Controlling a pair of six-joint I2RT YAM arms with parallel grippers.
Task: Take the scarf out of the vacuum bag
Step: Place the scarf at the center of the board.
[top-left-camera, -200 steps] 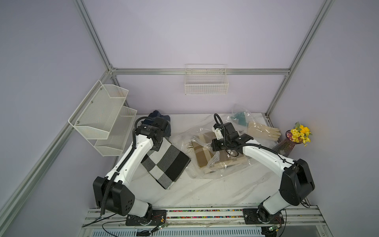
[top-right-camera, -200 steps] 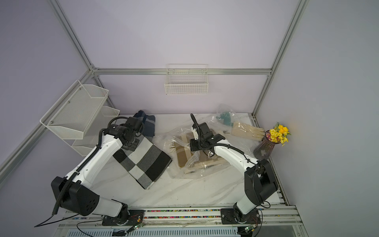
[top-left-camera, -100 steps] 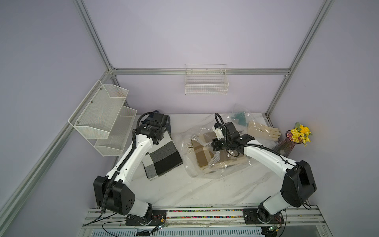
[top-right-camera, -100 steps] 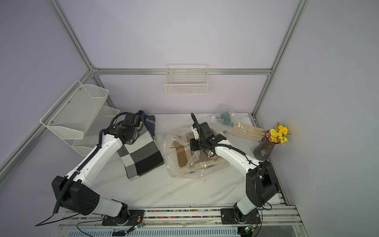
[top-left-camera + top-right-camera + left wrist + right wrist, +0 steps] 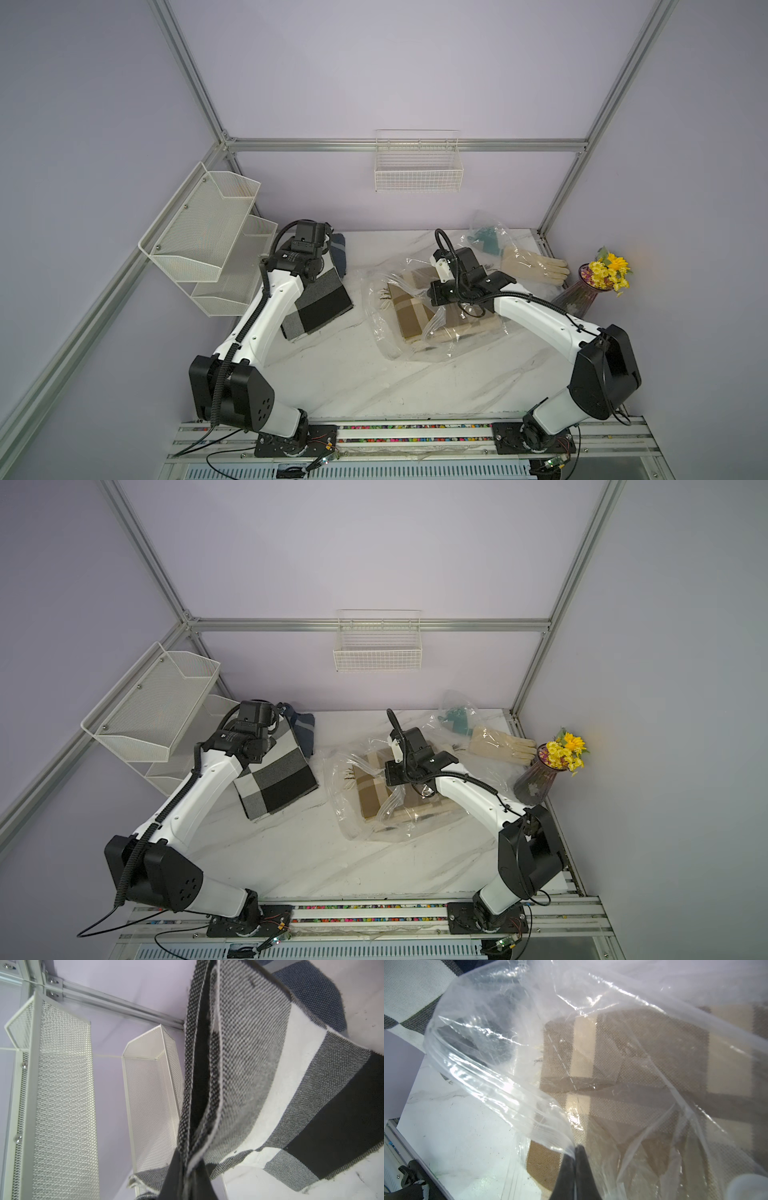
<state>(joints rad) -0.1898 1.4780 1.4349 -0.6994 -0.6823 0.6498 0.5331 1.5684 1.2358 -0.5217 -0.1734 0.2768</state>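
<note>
left gripper holds the checked scarf, right gripper holds the bag

the left gripper (image 5: 188, 1168) is closed tight on one end of the checked scarf (image 5: 320, 305). that end is folded in layers and lifted up a bit. the rest of the scarf lies on the table (image 5: 374, 386), out of the bag and to its left, with a gap between them. its far corner lies on a blue cloth (image 5: 340, 257) at the back. a white mesh shelf (image 5: 203, 232) hangs on the wall just beside this arm.

the right gripper (image 5: 576, 1151) is closed too. it pinches the clear rim of the bag (image 5: 386, 340) and holds the plastic up off the table. the bag is big and crinkly and lies in the middle of the table. its open end faces the checked scarf. a tan scarf (image 5: 409, 311) with pale stripes is inside the bag, folded flat. a round white cap (image 5: 747, 1186) shows at the edge of the right wrist view, but it is blurry.

behind the bag there is a small bag (image 5: 486, 239) with a teal thing in it. next to that lie pale gloves (image 5: 534, 268). a dark vase (image 5: 582, 291) with yellow flowers stands at the right edge of the table. a white wire basket (image 5: 417, 172) hangs on the back wall.
</note>
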